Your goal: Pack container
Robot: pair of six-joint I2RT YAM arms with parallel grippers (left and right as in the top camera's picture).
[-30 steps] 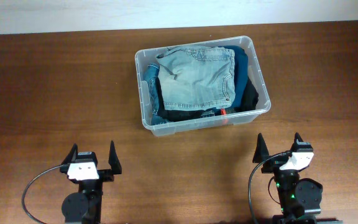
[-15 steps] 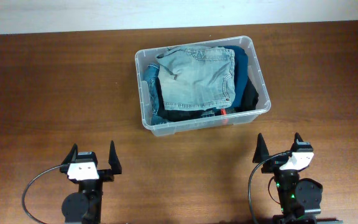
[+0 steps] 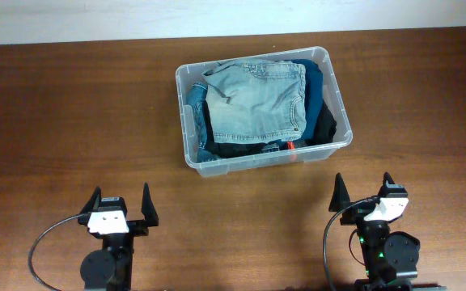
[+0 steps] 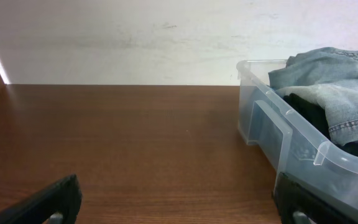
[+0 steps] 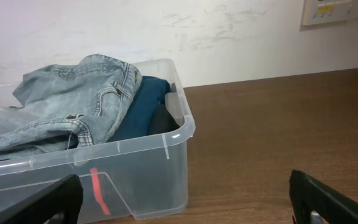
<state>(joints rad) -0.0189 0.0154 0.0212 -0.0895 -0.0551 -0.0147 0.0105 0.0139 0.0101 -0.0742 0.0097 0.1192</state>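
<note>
The clear plastic container point(image 3: 342, 121) stands at the middle back of the table, full of folded clothes. A pair of light blue jeans point(image 3: 253, 101) lies on top, over dark blue and black garments. The container also shows in the left wrist view point(image 4: 272, 130) and in the right wrist view point(image 5: 176, 140). My left gripper point(image 3: 120, 204) is open and empty near the front left edge. My right gripper point(image 3: 362, 194) is open and empty near the front right edge. Both are well apart from the container.
The brown wooden table point(image 3: 71, 113) runs to a pale wall point(image 3: 136, 16) at the back. A white wall plate point(image 5: 331, 9) shows at the top right of the right wrist view.
</note>
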